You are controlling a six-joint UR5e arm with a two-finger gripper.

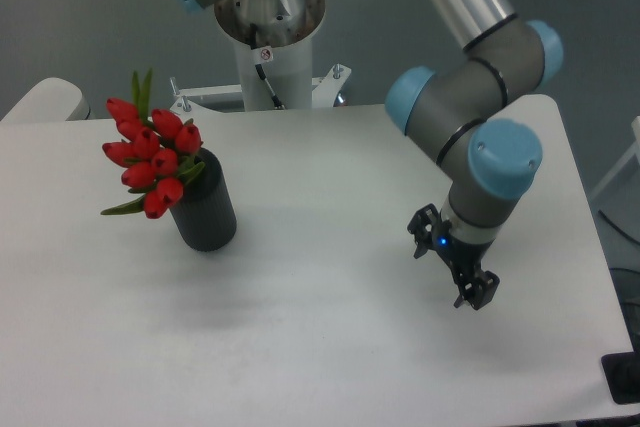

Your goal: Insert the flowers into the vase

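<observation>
White and bare, the surface (300,347) spreads wide around the vase (205,209), which stands upright on its left half. Seen from the vase, the back edge of the surface is near, the left edge runs out of the picture, and the front edge lies well off toward the camera. Between the vase and the right edge is a long stretch of bare top, broken only by the arm.

Red flowers (148,155) sit in the mouth of the vase, their stems going down into the hole at its top. The bunch does not stand straight: its long axis tilts up and to the left, away from the arm, so the buds hang out past the vase's left rim. Two green leaf tips poke up above the buds, and one leaf sticks out low to the left, beside the vase's upper wall.

Far to the right of the vase, nearer the front edge, the claw (452,269) hangs low over the surface, well apart from both vase and flowers. Its fingers are spread apart with nothing between them, and a blue light glows on its body. The arm's grey tubes and pale blue joint caps rise behind it.
</observation>
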